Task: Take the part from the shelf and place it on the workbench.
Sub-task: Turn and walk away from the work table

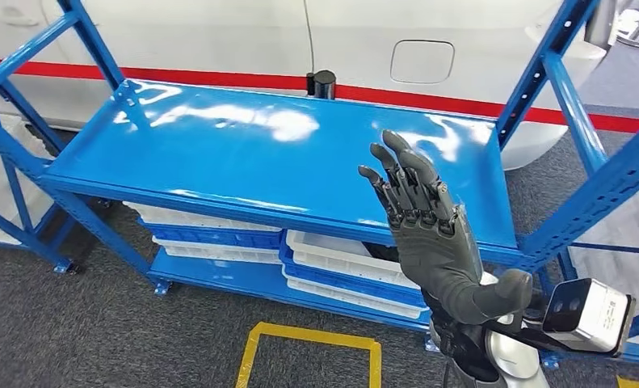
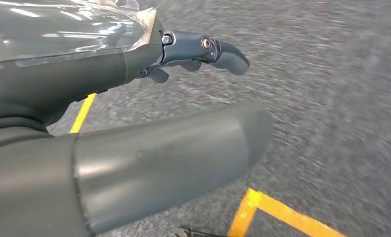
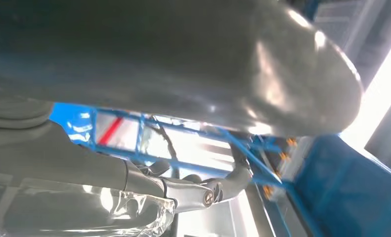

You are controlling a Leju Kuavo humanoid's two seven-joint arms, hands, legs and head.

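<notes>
Both hands hold nothing: right hand [image 1: 433, 234] fingers [image 1: 405, 182] apart above the shelf [image 1: 219, 153]; left hand [image 2: 134, 148] likewise.

The floor [image 2: 331, 123] under the left hand [image 2: 134, 163] is smeared by blur, and the right hand [image 1: 429, 234] hides part of the white trays [image 1: 340, 259] beneath the shelf [image 1: 259, 153].

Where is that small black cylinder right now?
In the head view the black cylinder stands upright at the back edge of the blue shelf's top board, near its middle, against the white car's red stripe.
</notes>
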